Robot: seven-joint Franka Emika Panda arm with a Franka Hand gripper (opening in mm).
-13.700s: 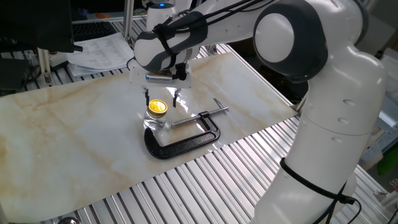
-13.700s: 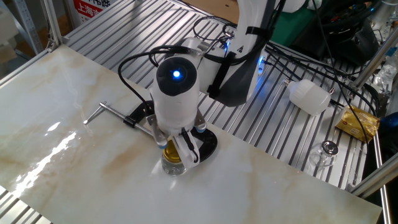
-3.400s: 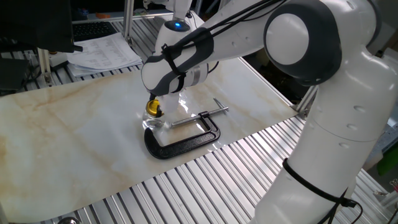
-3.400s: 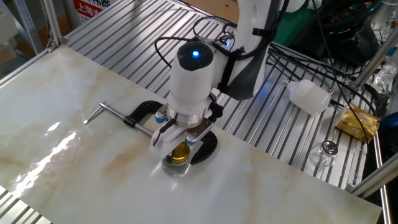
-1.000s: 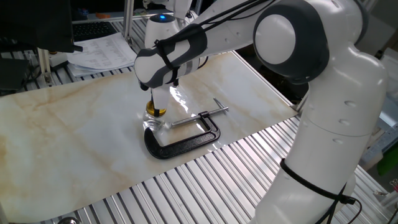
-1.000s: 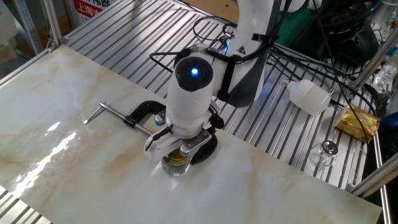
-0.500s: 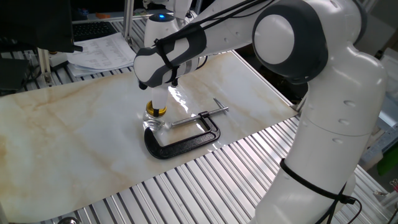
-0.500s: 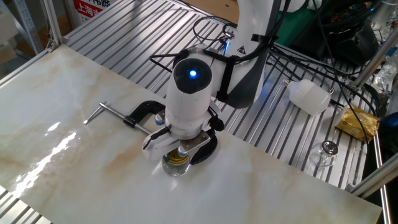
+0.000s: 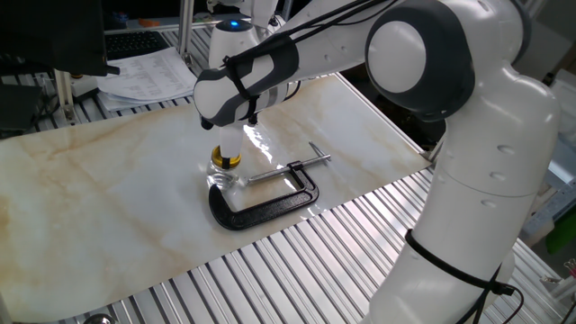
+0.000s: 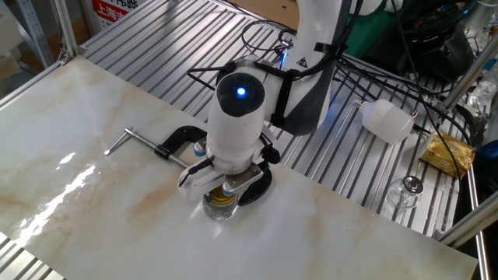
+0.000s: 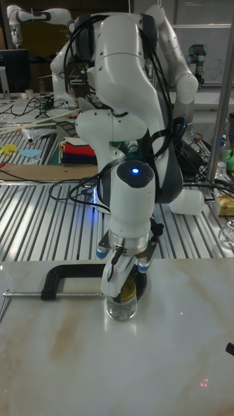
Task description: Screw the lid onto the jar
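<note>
One white gripper point(image 11: 127, 285) near the middle of the frame, pinching the yellow lid point(image 11: 129, 290) on top of the glass jar point(image 11: 121, 307), black clamp point(image 9: 270, 202) touching the jar.

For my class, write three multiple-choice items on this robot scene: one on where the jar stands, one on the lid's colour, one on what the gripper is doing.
1. Where does the jar stand?
A. On the marble table, beside the black C-clamp
B. On the metal slats, far from the clamp
C. On top of the papers

2. What colour is the lid?
A. Red
B. Yellow
C. Blue

3. What is the gripper doing?
A. Hanging high above the table, holding nothing
B. Gripping the clamp's screw handle
C. Down at the jar's mouth, fingers on either side of the lid

Answers:
1 A: both fixed views show the clear jar on the marble next to the clamp.
2 B: a yellow cap shows between the fingers.
3 C: the tall view shows the fingers reaching down around the cap on the jar.
</note>
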